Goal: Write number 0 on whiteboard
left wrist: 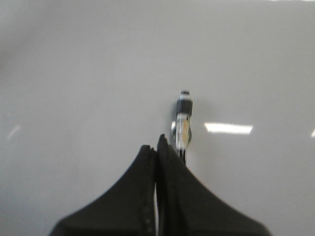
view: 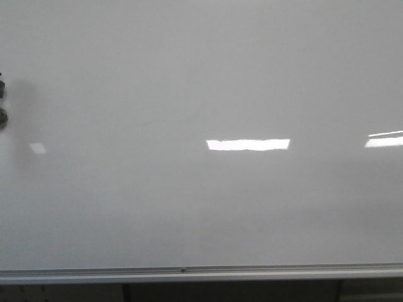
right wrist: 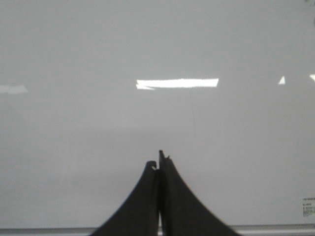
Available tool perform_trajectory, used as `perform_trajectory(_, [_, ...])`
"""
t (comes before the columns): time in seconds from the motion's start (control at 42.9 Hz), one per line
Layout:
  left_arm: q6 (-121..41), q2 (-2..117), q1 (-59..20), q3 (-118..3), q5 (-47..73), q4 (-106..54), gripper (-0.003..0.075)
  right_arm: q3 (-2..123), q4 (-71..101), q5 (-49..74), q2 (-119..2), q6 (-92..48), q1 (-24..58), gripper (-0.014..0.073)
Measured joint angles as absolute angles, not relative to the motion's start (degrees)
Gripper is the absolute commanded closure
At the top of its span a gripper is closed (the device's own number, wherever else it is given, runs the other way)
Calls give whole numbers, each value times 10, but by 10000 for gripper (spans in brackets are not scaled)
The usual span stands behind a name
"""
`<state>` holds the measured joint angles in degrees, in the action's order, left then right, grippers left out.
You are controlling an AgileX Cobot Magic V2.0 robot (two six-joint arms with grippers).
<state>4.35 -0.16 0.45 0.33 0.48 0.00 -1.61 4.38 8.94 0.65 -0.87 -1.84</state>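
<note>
The whiteboard [view: 201, 75] is glossy white with a silver-grey rim [view: 252, 272] along its near edge and fills the front view. No black loop of a number 0 shows on it in any view. My left gripper [left wrist: 156, 142] is shut. A marker [left wrist: 183, 120] with a clear barrel and dark tip sticks out beyond its right finger over the board; how it is held is hidden. My right gripper [right wrist: 159, 160] is shut and empty, over the board [right wrist: 157, 49] near its rim [right wrist: 275, 229].
Two small dark objects [view: 2, 100] show at the front view's left edge, with a grey shadow beside them. Bright rectangular light reflections [view: 248, 144] lie on the board. A small printed label [right wrist: 308, 206] sits near the board's corner.
</note>
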Motion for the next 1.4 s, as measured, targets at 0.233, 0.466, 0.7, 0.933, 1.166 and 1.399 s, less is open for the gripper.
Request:
perform_trajectory(0.233, [44,-2,4,-54,-28,0,739,74,44,116,6,-9,-18,659])
perform_trajectory(0.466, [44,75,4,-193,128,27,739,215,44,209,-65,-9,-18,652])
perform_trajectory(0.7, [44,178,4,-236,195,41,734,260,44,226,-163,-9,-18,633])
perform_trajectory(0.933, [44,187,4,-236,199,43,339,260,44,228,-174,-9,-18,264])
perform_trajectory(1.166, [44,187,4,-235,190,43,63,260,44,228,-174,-9,-18,85])
perform_trajectory(1.399, [44,254,4,-213,133,43,102,260,44,228,-174,-9,-18,85])
